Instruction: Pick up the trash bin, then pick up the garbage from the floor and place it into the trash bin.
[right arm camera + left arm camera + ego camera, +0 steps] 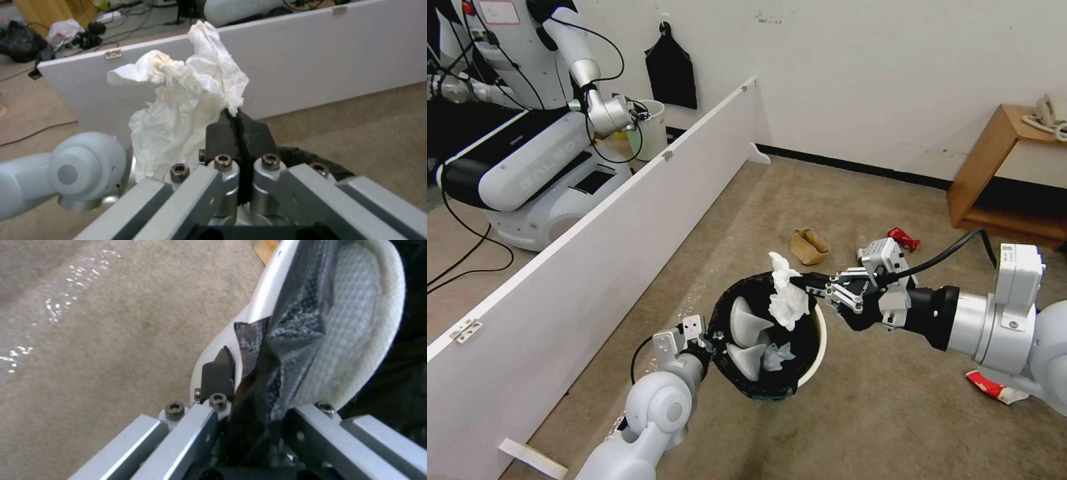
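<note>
Trash bin (820,333): white, lined with a black bag (740,307), held off the floor and tilted so its mouth faces the head camera. Rim clamped at the near-left side by the left gripper (704,337), jaws closed on bag and rim together; in the left wrist view, one black pad (218,373) pressed against the outside of the white wall (267,293). Inside the bin: two white slippers (747,320), one above the other, plus a small white scrap (777,357) beside the lower one. One slipper's textured sole (351,326) lying against the liner just past the left jaws.

Crumpled white tissue (787,297): hanging over the bin mouth, near its upper right rim, pinched by the right gripper (802,281). Jaws together on a fold of the tissue (186,100), pads (256,133) meeting tip to tip. Right arm reaching in from the right side of the head view.

On the carpeted floor (860,413): tan paper bag (809,245) beyond the bin; crushed red wrapper (904,238) further right, near the wooden side table (994,167); red-white snack packet (994,387) under the right arm.

White partition board (627,220) running along the left side of the floor area. Second robot (527,133) parked behind it.
</note>
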